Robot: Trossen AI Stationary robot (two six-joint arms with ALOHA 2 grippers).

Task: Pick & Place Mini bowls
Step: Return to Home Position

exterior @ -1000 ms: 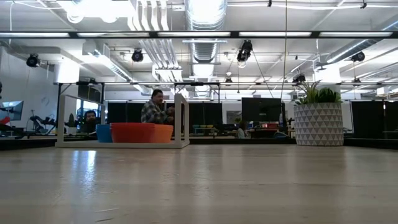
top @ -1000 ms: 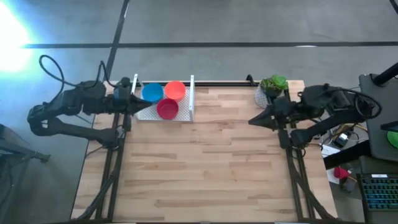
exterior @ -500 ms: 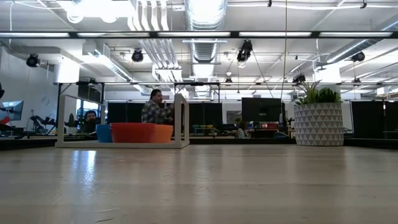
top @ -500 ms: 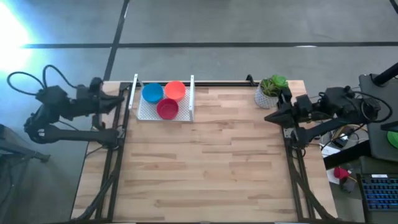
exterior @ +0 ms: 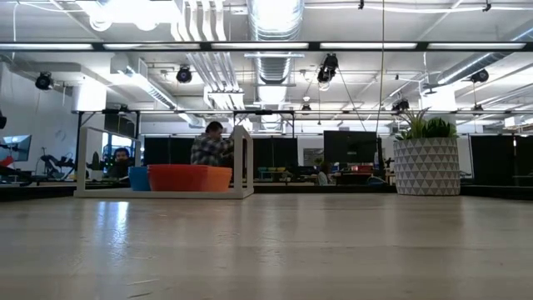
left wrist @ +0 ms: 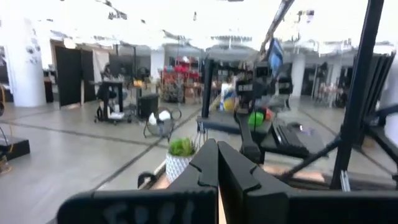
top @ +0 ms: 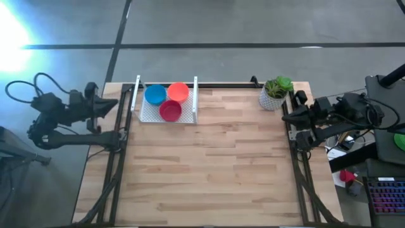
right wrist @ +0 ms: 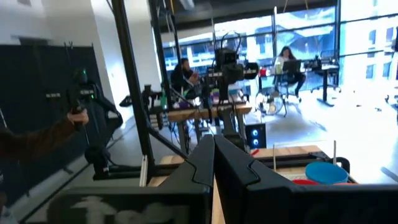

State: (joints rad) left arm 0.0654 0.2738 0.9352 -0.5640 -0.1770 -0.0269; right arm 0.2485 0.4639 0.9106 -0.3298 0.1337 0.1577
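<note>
Three mini bowls show inside a white tray (top: 190,101) at the table's far left: blue (top: 155,95), orange (top: 179,92) and red (top: 169,111). In the low view they stand in a row, blue (exterior: 138,177), red (exterior: 177,177), orange (exterior: 220,177). Whether more bowls are nested under them, I cannot tell. My left gripper (top: 114,102) hangs over the table's left edge, shut (left wrist: 217,163). My right gripper (top: 286,116) is at the table's right edge, shut (right wrist: 213,155); its wrist view sees the blue bowl (right wrist: 326,172) far off.
A white plant pot (top: 273,96) with a green plant stands at the table's far right corner, close to my right gripper. The wooden table top (top: 209,164) stretches between the two arms. People (exterior: 208,148) sit in the room behind the table.
Both arms have drawn back outward. My left gripper moved from the tray's left side toward the table's left edge. My right gripper moved from beside the plant pot toward the table's right edge. The bowls and tray stayed where they were.
</note>
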